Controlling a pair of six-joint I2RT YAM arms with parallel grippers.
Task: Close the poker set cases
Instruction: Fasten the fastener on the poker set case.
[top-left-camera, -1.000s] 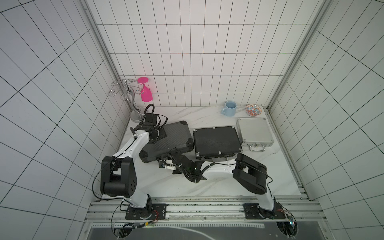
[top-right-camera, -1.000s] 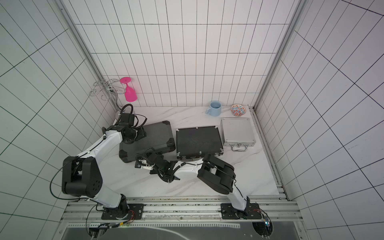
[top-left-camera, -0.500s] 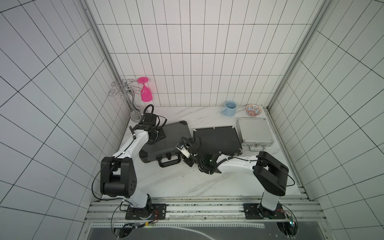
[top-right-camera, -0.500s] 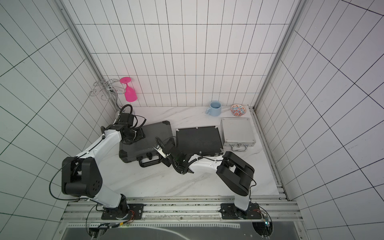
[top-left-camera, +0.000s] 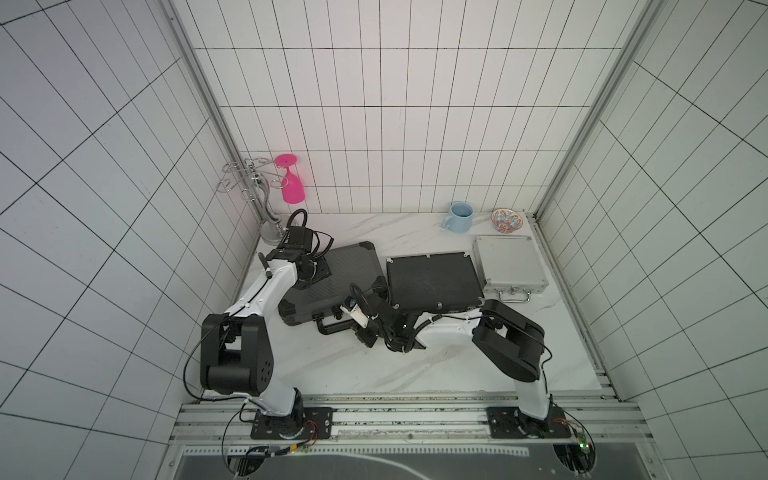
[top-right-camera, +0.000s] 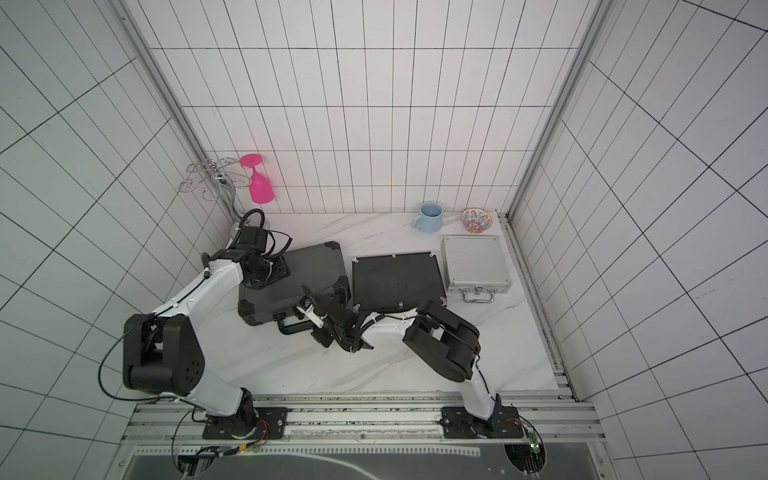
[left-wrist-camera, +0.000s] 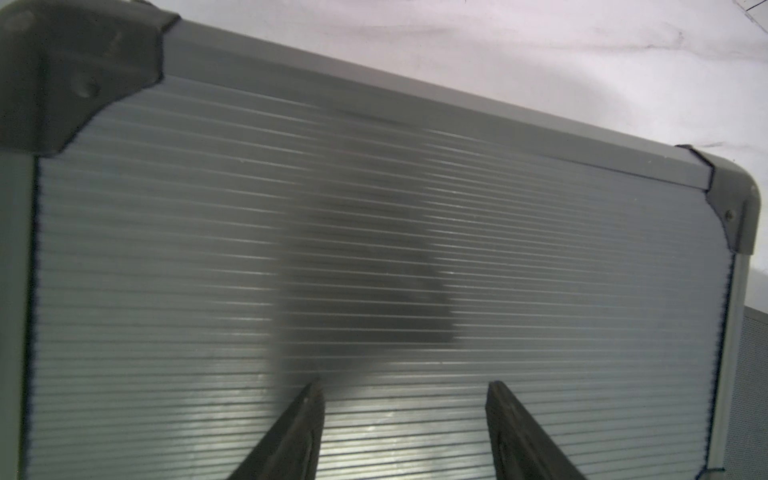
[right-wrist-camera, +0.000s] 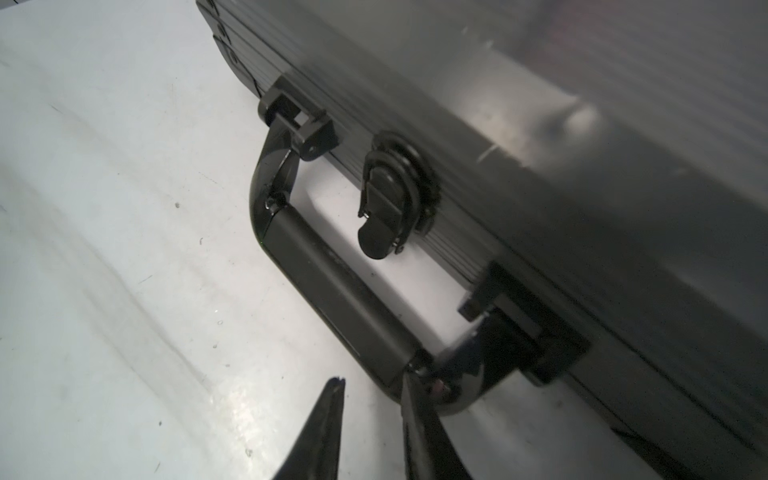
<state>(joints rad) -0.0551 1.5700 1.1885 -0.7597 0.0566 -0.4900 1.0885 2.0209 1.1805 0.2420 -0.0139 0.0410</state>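
Observation:
Three poker set cases lie flat in a row with their lids down. The large dark-grey case (top-left-camera: 340, 282) (top-right-camera: 303, 274) is on the left, the medium black case (top-left-camera: 432, 282) in the middle and the small silver case (top-left-camera: 509, 262) on the right. My left gripper (left-wrist-camera: 405, 388) (top-left-camera: 320, 272) is open just over the large case's ribbed lid (left-wrist-camera: 374, 249), near its back left. My right gripper (right-wrist-camera: 372, 380) (top-left-camera: 365, 336) is low at that case's front, narrowly open with nothing between its fingers. One fingertip (right-wrist-camera: 409, 386) is at the end of the black handle (right-wrist-camera: 332, 299) (top-left-camera: 334, 328). A black latch (right-wrist-camera: 390, 203) sits on the front wall.
At the back right stand a blue mug (top-left-camera: 459, 217) and a patterned bowl (top-left-camera: 505, 220). A pink glass (top-left-camera: 292, 187) hangs on a wire rack (top-left-camera: 253, 183) in the back left corner. Tiled walls close three sides, and a metal rail (top-left-camera: 395, 415) runs along the front.
My right gripper rose from in front of the large case to its front right corner, then came back down beside the handle. Its jaws have parted. The left arm has not moved.

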